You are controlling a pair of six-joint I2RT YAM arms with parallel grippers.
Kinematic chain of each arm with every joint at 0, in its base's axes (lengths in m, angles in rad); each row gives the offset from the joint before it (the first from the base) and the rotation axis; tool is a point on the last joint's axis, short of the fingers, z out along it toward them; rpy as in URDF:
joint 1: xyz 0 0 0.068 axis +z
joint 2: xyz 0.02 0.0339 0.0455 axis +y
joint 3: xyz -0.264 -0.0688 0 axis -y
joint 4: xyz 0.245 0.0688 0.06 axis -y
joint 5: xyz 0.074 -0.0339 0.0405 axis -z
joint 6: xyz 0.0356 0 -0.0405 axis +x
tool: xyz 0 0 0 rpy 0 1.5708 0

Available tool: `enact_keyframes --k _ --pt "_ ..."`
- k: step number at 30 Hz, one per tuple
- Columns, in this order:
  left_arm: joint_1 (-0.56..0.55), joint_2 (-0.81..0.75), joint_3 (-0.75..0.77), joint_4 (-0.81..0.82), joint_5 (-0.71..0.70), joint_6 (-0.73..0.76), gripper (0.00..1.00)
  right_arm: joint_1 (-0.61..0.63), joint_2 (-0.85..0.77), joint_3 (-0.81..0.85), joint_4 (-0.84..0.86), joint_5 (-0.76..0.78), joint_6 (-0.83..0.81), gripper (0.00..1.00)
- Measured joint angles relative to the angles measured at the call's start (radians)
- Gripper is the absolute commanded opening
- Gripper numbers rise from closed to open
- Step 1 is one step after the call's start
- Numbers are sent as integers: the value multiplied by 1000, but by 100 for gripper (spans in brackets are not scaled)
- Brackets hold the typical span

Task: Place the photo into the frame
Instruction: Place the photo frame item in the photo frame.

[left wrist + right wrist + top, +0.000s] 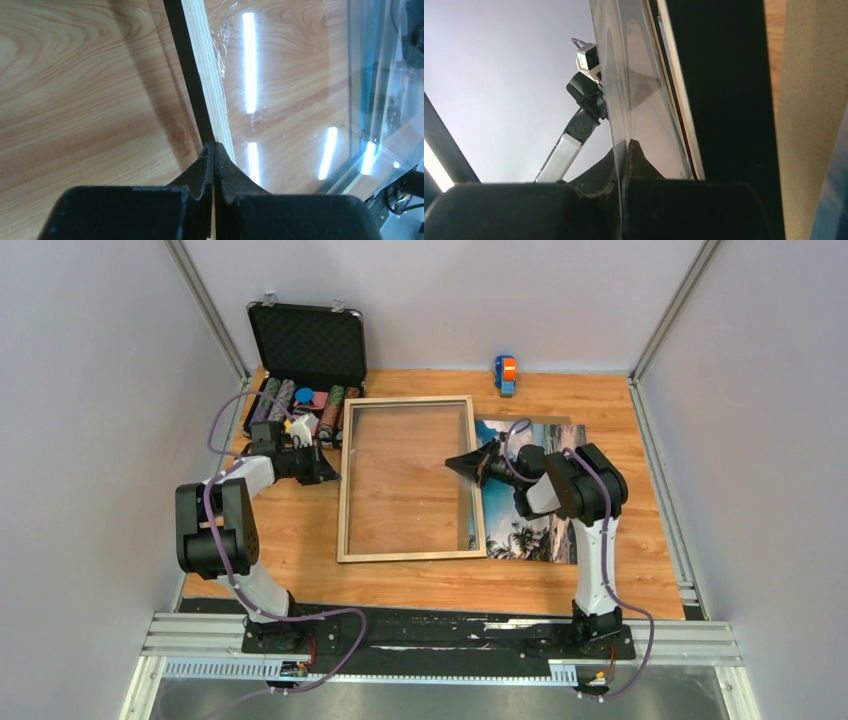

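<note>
Right claw (628,146) — apparently on clear sheet's edge

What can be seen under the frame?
Through the glass of the frame, bare table and the left strip of the photo. Its rails hide what lies beneath them.

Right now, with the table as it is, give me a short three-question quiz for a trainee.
1. True or false: the photo is already inside the frame.
2. What stands at the back left of the table? A toy car, B open chip case, C photo.
3. Which part of the frame does the right claw meet?
Key: 1 false, it lies on the table to the frame's right; 2 B; 3 the clear sheet.
</note>
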Motion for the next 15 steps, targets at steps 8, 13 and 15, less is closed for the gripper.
enact_keyframes --k 8,13,15 --pt "0 0 -9 11 0 -18 0 0 -21 0 -36 13 -4 0" --pt "0 -6 -29 38 1 -35 0 0 -21 0 -39 18 -3 0" --pt "0 -14 -44 57 0 -45 0 0 -21 0 -38 19 0 0"
